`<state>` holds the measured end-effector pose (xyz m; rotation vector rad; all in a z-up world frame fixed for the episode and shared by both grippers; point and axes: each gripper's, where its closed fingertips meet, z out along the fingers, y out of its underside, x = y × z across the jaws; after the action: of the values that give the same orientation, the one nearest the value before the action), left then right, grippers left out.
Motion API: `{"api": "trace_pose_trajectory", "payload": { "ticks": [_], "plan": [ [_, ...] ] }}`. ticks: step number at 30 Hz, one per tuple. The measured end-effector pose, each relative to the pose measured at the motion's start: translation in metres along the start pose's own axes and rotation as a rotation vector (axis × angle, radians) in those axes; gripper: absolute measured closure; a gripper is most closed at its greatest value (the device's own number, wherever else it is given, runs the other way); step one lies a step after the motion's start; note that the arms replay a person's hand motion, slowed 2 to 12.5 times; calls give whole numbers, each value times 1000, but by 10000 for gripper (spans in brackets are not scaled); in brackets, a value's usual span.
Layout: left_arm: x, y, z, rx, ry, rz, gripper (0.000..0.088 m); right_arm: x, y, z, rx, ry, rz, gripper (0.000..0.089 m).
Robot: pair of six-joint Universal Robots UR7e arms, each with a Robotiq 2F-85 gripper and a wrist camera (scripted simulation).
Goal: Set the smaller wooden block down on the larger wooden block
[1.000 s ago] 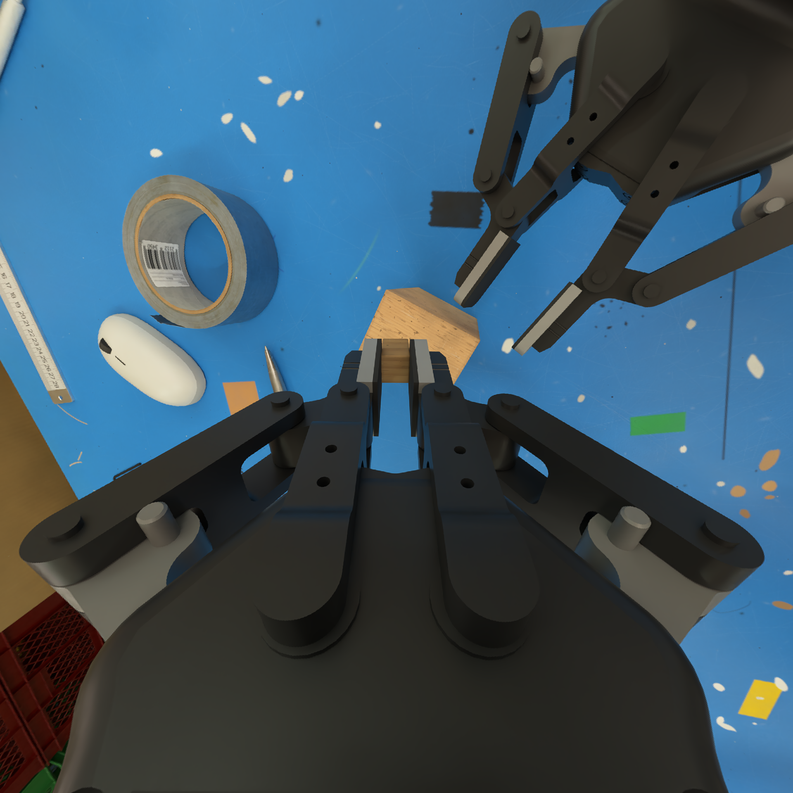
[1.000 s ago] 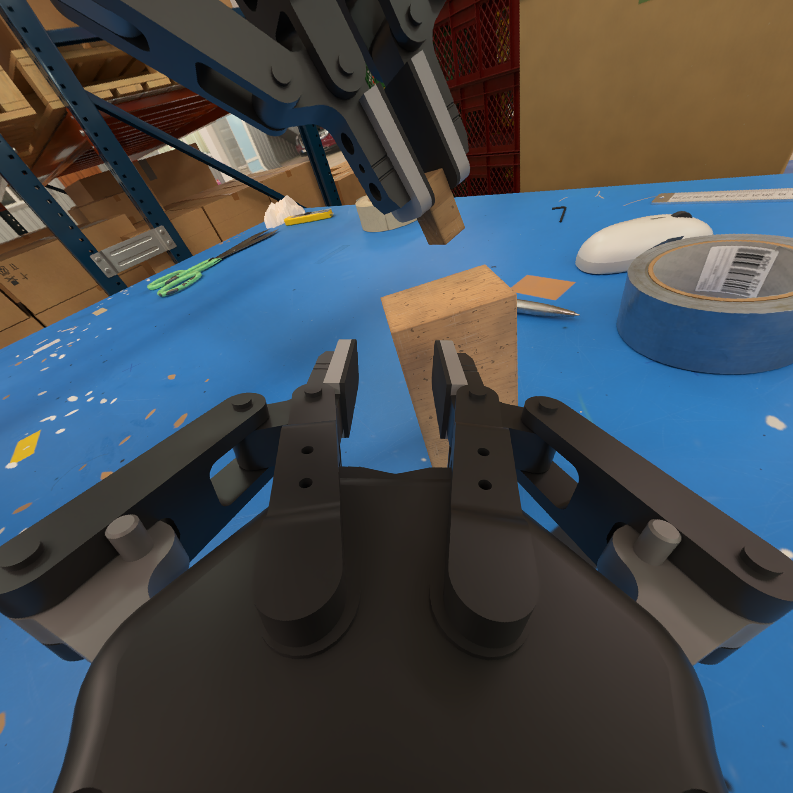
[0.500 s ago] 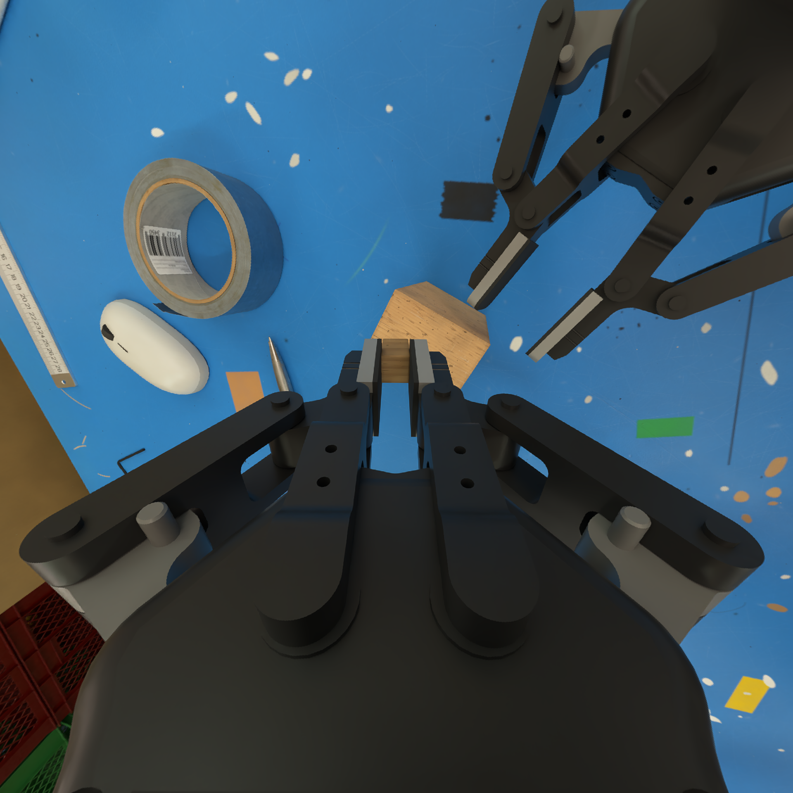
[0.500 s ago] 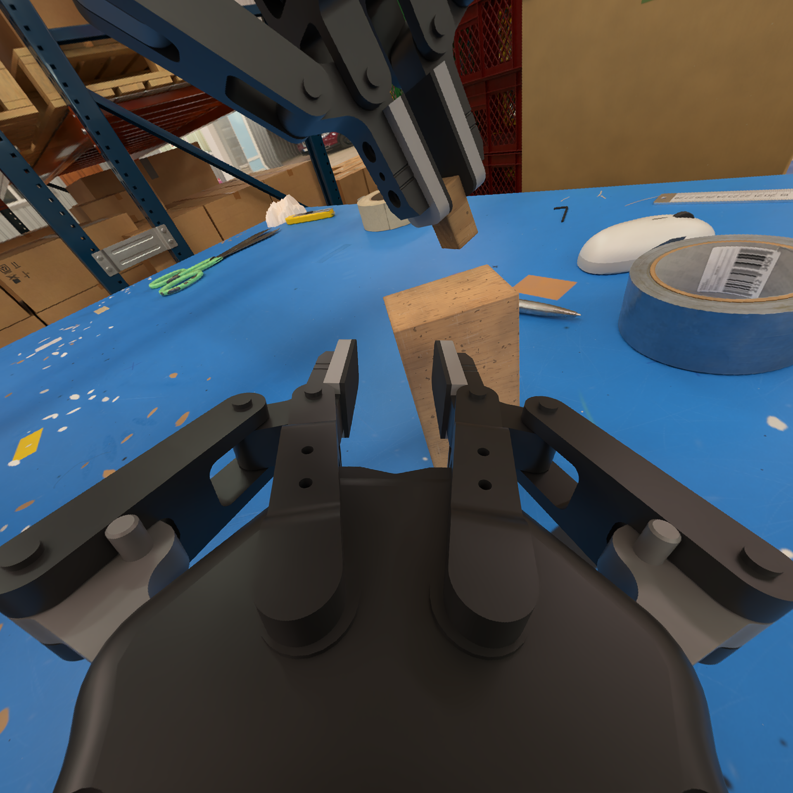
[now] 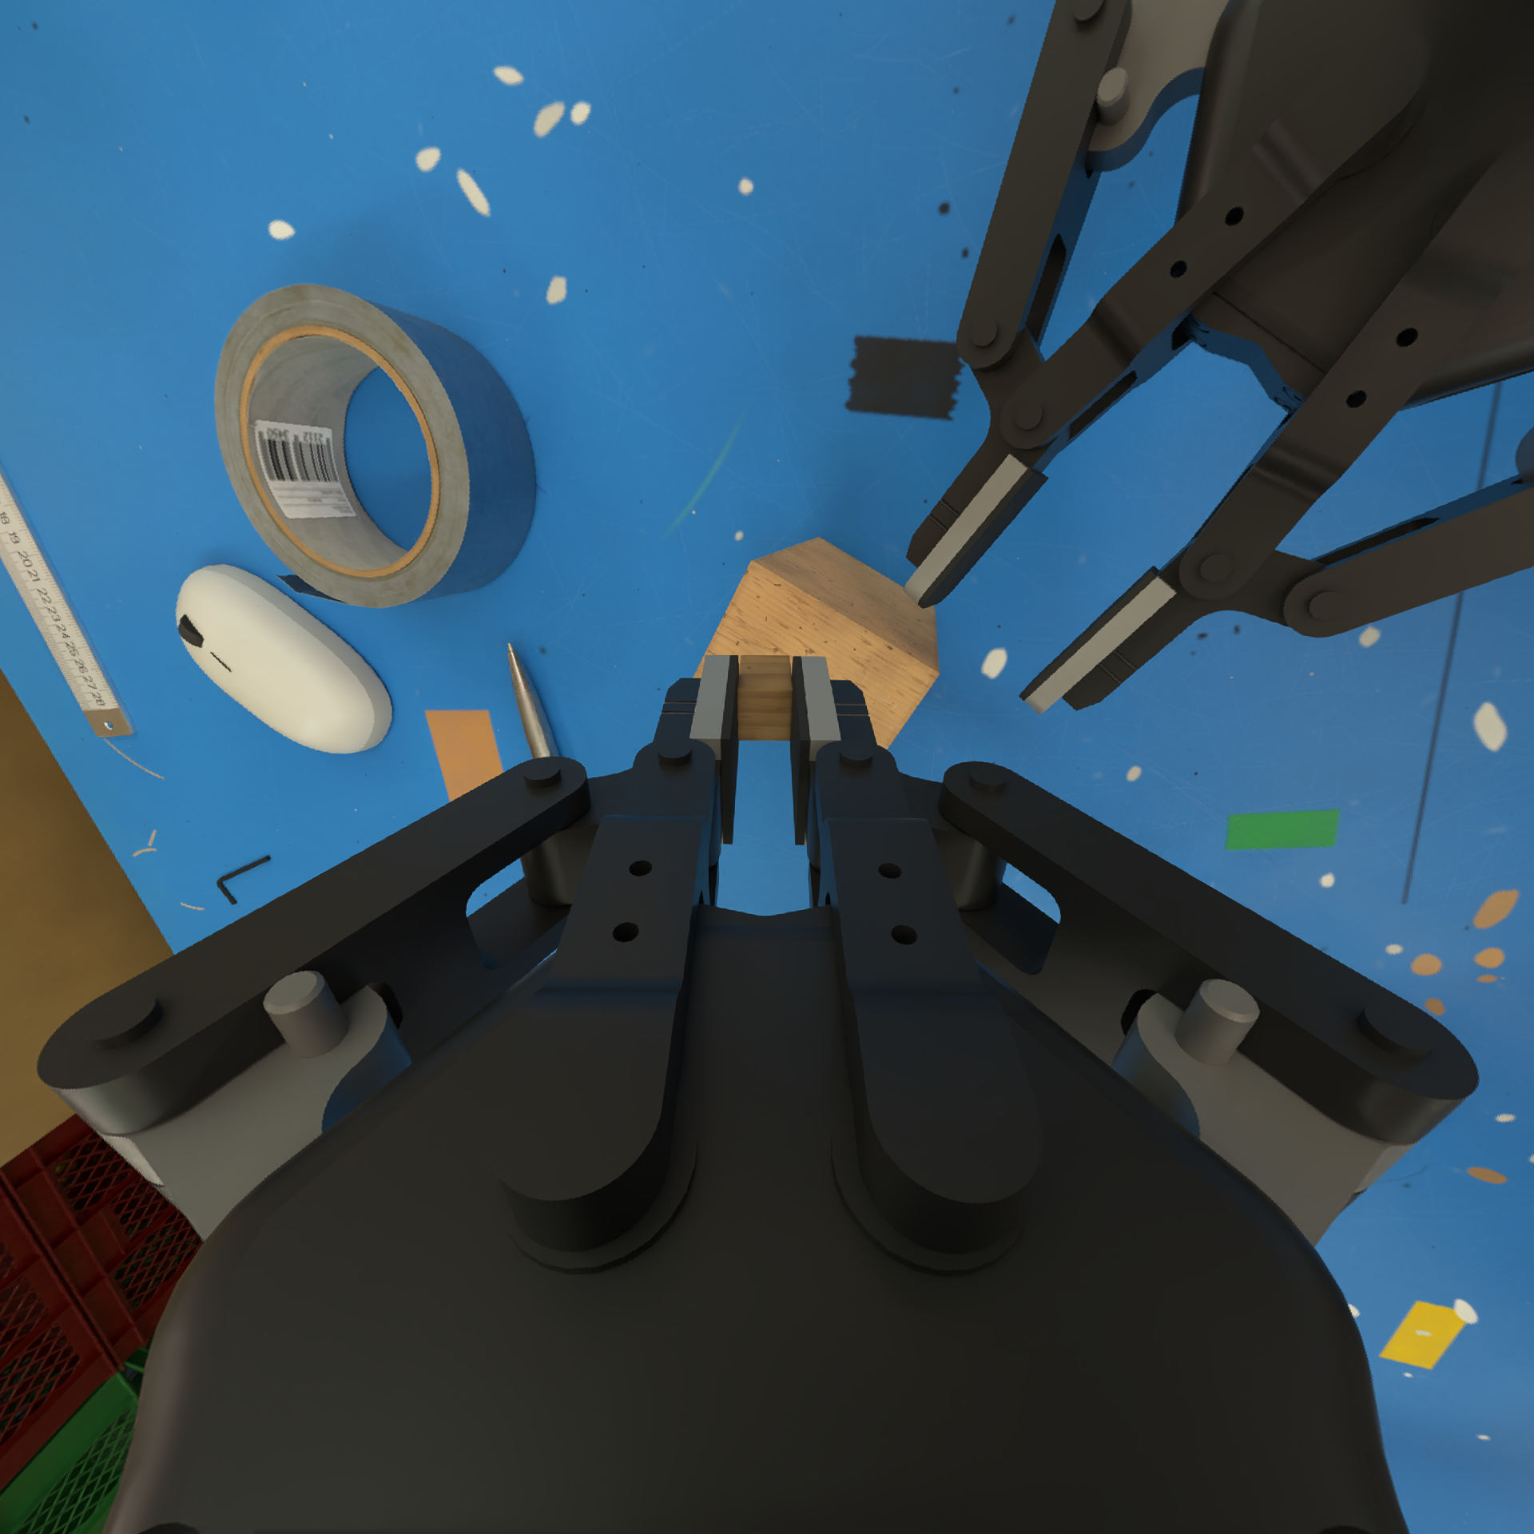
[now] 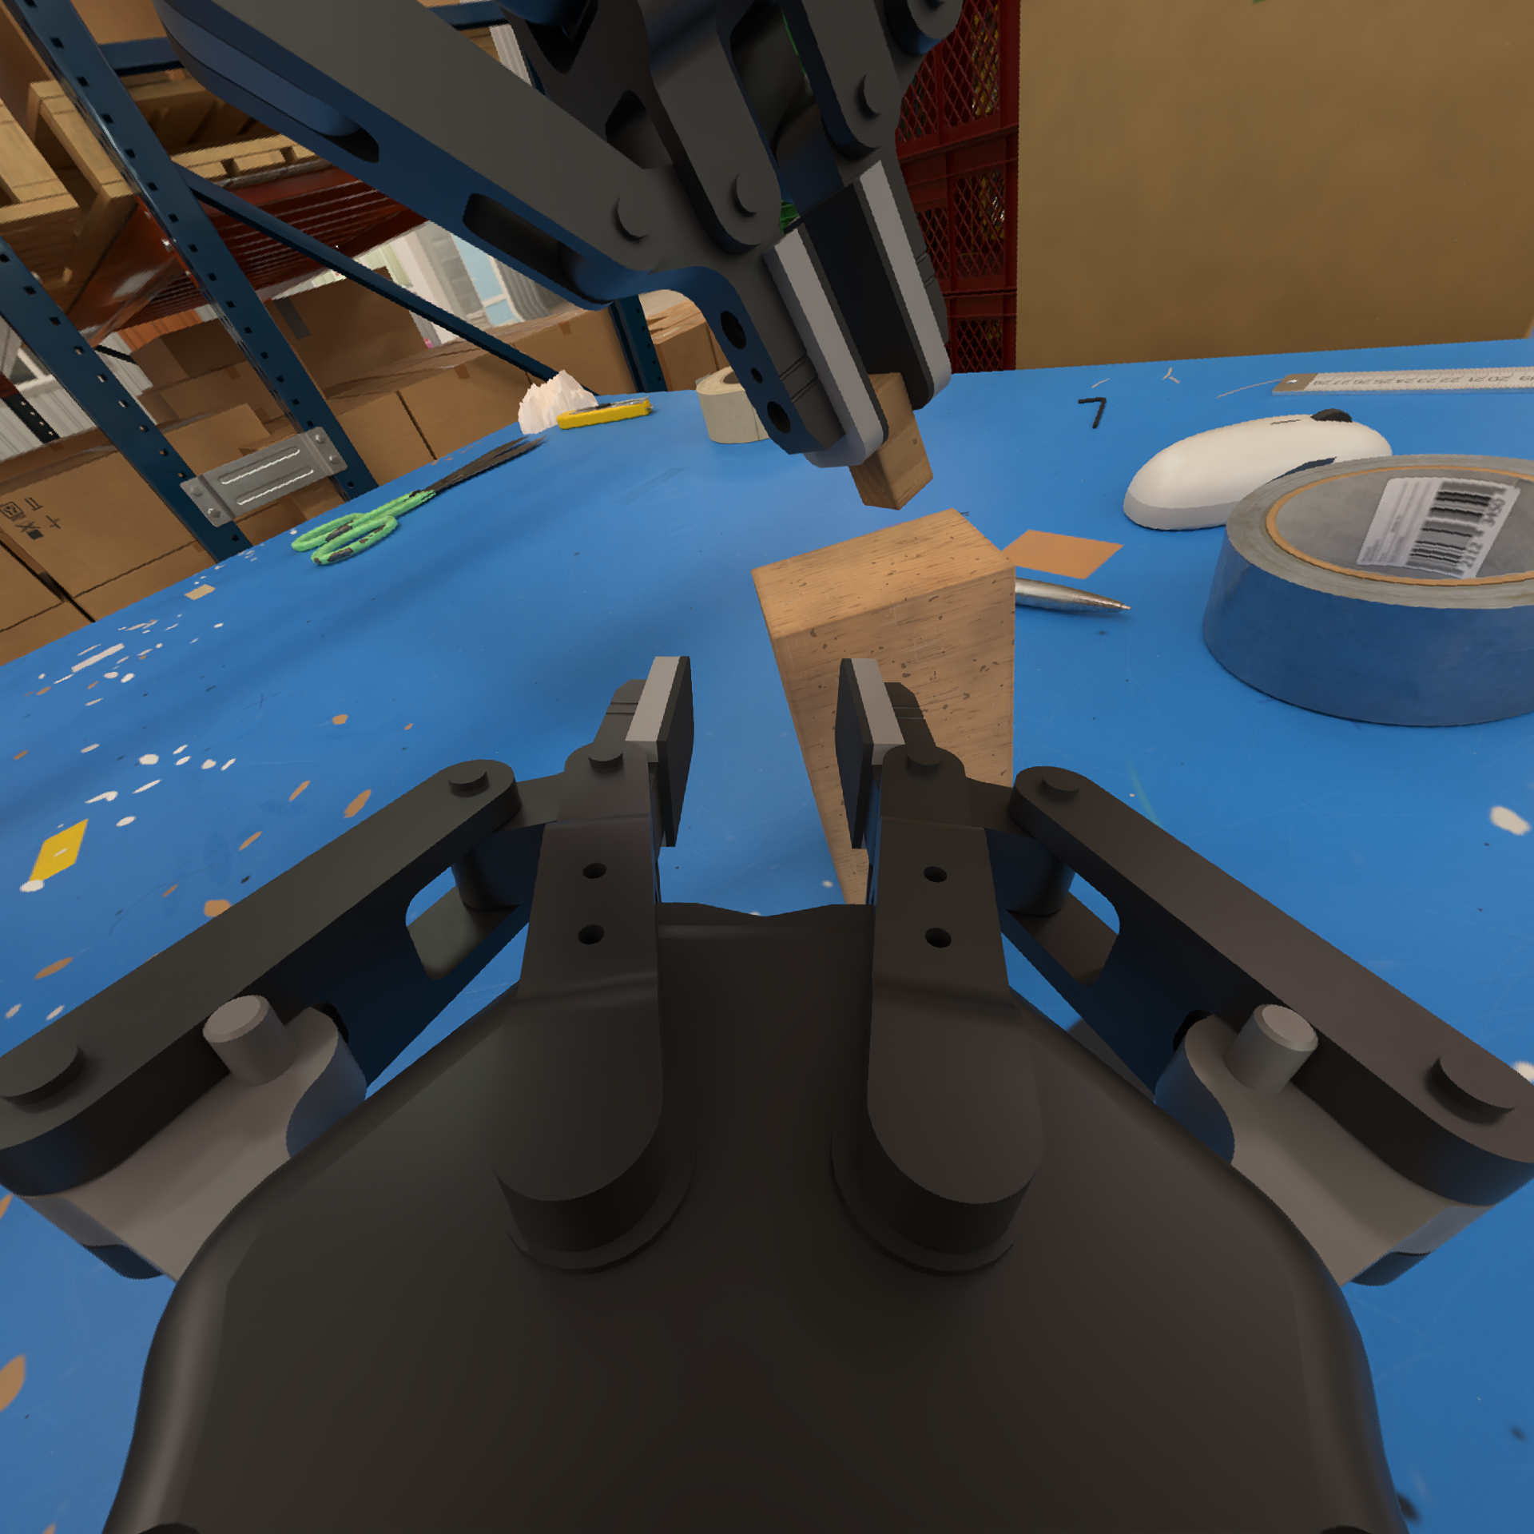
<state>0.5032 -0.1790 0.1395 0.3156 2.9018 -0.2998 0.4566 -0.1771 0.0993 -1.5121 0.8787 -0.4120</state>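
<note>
Left gripper (image 5: 764,693) pinches the smaller wooden block (image 5: 764,697) between its pads, fingers pressed flat on two opposite faces. In the right wrist view that block (image 6: 892,461) hangs in the air just above the larger wooden block (image 6: 896,631), not touching it, a little toward the far edge of the top face.

Larger block stands upright on the blue table (image 6: 498,664), taller than wide, with a flat, speckled top.

Right gripper (image 6: 764,730) is spread with nothing between its fingers, low beside the larger block; one finger sits in front of the block's near face, contact unclear.

Handling, as a judgement:
- Small block looks light, rigid and dry-grained, so the flat pads should hold it without slip.
- Present hold on parallel faces suits a straight lowering.
- Tall base block could tip if nudged sideways; set down gently and centred.

Surroundings:
- Roll of blue tape (image 5: 373,448) lies well to one side, with a white computer mouse (image 5: 282,660) just beside it.
- Metal pen (image 6: 1071,596) and a tan paper scrap (image 6: 1062,552) lie near the larger block.
- Farther off are green-handled scissors (image 6: 357,531), a yellow utility knife (image 6: 602,412) and a ruler (image 5: 50,606).

Writing: the tape carries a barcode label and the ruler printed graduations; no brand is discernible.
</note>
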Motion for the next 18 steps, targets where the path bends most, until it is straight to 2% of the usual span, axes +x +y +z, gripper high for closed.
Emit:
{"api": "trace_pose_trajectory", "payload": {
  "ticks": [18],
  "plan": [
    [0,7,6,-56,-14,-52,769,-3,0,0,-3,-10,3,578]
  ]
}}
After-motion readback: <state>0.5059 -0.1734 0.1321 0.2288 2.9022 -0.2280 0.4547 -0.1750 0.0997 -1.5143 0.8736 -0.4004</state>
